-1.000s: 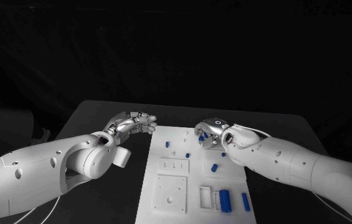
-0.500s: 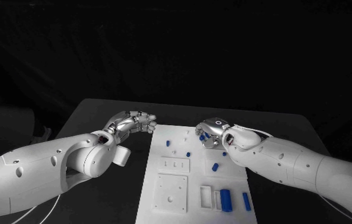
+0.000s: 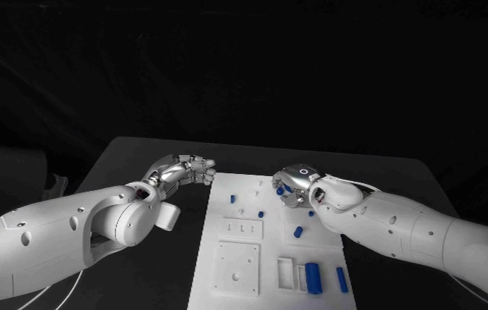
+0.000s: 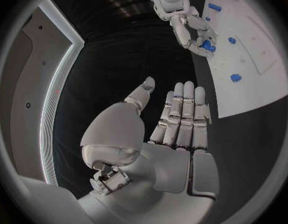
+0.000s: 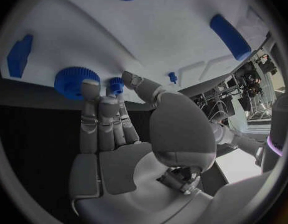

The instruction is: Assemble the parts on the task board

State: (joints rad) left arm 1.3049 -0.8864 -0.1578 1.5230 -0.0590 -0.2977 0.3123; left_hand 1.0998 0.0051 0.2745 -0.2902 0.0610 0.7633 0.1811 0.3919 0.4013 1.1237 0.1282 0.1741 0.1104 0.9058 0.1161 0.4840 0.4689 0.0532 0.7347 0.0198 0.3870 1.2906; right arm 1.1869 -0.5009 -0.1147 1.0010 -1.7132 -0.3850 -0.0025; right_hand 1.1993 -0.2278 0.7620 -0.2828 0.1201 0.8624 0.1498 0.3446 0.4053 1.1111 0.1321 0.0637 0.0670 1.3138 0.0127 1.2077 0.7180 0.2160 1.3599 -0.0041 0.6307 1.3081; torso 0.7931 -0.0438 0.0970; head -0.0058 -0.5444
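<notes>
Head view: right hand (image 3: 296, 183) sits over the far right part of the task board (image 3: 236, 268), fingers reaching down at the blue parts there. Left hand (image 3: 186, 170) is parked over the desk (image 3: 132, 156) just off the board's far left corner, holding nothing; left wrist view shows its fingers (image 4: 183, 115) straight and side by side, not wrapped on anything.

Right wrist view: right fingers (image 5: 103, 119) extended together, thumb set apart beside them, tips at a small blue peg (image 5: 115, 85) that stands next to a blue knurled knob (image 5: 71, 78). Fingertips look touching or nearly touching the peg, but can't tell if it's actually pinched; no firm grip visible. Left wrist view, from far off, also shows blue at those fingertips.

Other parts on the board: a blue block (image 5: 20, 55), a long blue bar (image 5: 230, 36), a tiny blue stud (image 5: 172, 76). Head view shows more blue pieces near the board's near right corner, including a long blue cylinder (image 3: 313, 277) by the slots.

Judgement: step in hand is picking the small peg. To do it well:
- bring thumb and one fingertip to opposite sides of the peg, low on its body
- keep the other fingers off the knurled knob, it's right beside it
- lift straight up, no sideways drag, so the peg doesn't tip or roll
- left hand stays clear of the board unless it starts sliding
</notes>
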